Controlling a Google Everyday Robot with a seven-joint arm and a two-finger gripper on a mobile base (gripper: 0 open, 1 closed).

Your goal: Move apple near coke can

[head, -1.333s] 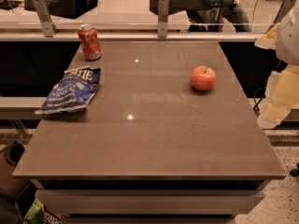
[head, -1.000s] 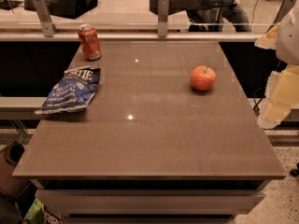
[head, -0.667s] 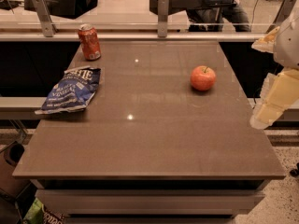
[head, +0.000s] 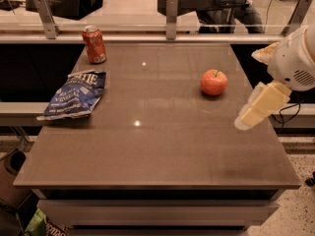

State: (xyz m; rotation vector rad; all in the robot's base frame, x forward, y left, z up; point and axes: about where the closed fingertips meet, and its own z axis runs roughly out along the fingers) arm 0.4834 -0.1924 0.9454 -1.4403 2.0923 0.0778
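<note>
The red-orange apple (head: 214,82) sits upright on the right half of the brown table (head: 147,146). The red coke can (head: 94,44) stands at the table's far left corner, well apart from the apple. My gripper (head: 249,89) is at the right edge of the table, just right of the apple and a little nearer the front, above the surface. It is open and empty, with one cream finger (head: 261,104) pointing down-left and the other showing above it.
A blue chip bag (head: 74,93) lies flat on the left side of the table, in front of the can. A rail with metal posts (head: 171,14) runs along the far edge. The table's right edge drops off under the arm.
My gripper has moved left and slightly down, from beyond the table's right edge to over it, closer to the apple. The apple, can and bag have not moved.
</note>
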